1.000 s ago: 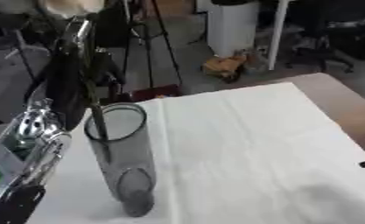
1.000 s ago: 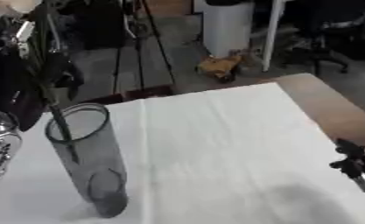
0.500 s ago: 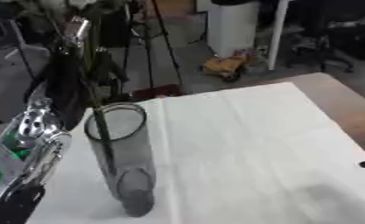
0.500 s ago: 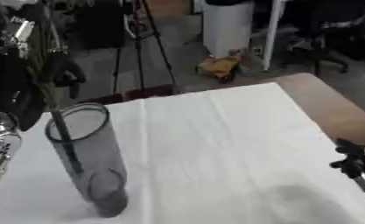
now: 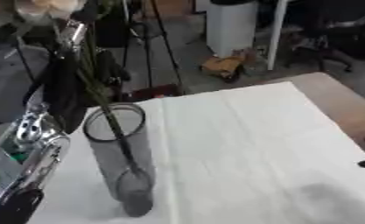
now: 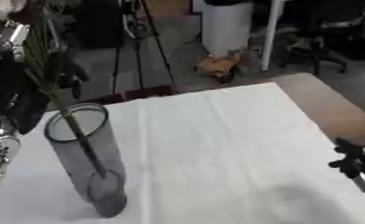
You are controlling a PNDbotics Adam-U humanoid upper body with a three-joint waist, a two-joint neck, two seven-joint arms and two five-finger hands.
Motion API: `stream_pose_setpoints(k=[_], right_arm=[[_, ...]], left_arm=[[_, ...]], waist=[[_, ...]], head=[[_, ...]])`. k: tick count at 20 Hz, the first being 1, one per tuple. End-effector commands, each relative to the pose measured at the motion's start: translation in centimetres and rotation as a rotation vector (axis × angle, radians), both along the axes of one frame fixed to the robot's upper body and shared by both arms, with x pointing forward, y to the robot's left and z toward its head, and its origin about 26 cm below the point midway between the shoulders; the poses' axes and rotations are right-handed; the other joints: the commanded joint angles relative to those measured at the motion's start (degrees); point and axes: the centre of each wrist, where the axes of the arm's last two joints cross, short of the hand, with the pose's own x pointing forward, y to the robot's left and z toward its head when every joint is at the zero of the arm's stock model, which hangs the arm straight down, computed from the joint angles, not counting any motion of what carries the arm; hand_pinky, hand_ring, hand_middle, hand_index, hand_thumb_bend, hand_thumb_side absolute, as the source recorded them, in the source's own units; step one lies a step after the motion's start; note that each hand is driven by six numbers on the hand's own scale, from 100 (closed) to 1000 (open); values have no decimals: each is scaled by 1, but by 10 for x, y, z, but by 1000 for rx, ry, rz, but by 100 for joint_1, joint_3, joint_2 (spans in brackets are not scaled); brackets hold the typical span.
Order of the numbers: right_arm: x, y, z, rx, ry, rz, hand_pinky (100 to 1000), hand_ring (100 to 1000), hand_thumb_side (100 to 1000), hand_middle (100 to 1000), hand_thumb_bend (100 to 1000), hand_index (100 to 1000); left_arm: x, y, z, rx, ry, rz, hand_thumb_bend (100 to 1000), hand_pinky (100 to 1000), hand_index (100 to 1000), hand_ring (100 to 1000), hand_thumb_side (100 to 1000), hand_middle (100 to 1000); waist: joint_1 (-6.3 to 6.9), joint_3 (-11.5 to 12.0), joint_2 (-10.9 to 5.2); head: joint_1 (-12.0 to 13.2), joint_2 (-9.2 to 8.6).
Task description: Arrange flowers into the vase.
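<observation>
A tall clear glass vase (image 5: pixel 122 162) stands on the white cloth at the left. A small bunch of pale flowers with long green stems (image 5: pixel 99 98) slants down through the vase's mouth, its lower end deep inside near the base. Just above and behind the rim, my left hand (image 5: pixel 62 92) is curled round the stems; its silver forearm runs down the left edge. My right hand (image 6: pixel 352 160) shows only at the lower right edge, fingers relaxed and holding nothing.
The white cloth (image 5: pixel 239 135) covers most of the table; bare wood (image 5: pixel 340 105) shows at its right side. Beyond the far edge stand a tripod (image 5: pixel 151 41), a white bin (image 5: pixel 235 22) and office chairs on the floor.
The stems have slid deeper into the vase, and the flower heads have come down a little. The right hand has stayed where it was.
</observation>
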Motion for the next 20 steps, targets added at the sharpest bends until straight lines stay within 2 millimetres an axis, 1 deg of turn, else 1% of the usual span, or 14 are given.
stream_pose_setpoints(k=[1, 5, 13, 20], right_arm=[[0, -5, 13, -22, -34, -1, 663, 970, 540, 387, 465, 710], [0, -5, 13, -23, -34, -2, 663, 970, 540, 387, 469, 710], [0, -5, 13, -24, -34, -3, 663, 970, 540, 386, 470, 709], [-1, -6, 13, -25, -32, -5, 663, 970, 538, 386, 469, 708]], left_arm=[[-3, 1, 6, 5, -39, -11, 506, 304, 221, 471, 929, 307], [-2, 3, 3, 25, -50, -10, 517, 309, 259, 476, 928, 317], [-1, 9, 1, 119, -84, 14, 492, 327, 339, 494, 938, 342], [0, 16, 1, 224, -115, 49, 446, 335, 358, 501, 954, 352]], waist=[[-30, 7, -121], [-32, 10, -118], [-27, 17, -114], [-22, 19, -116]], head=[[-13, 26], [-19, 32], [-34, 39], [-43, 46]])
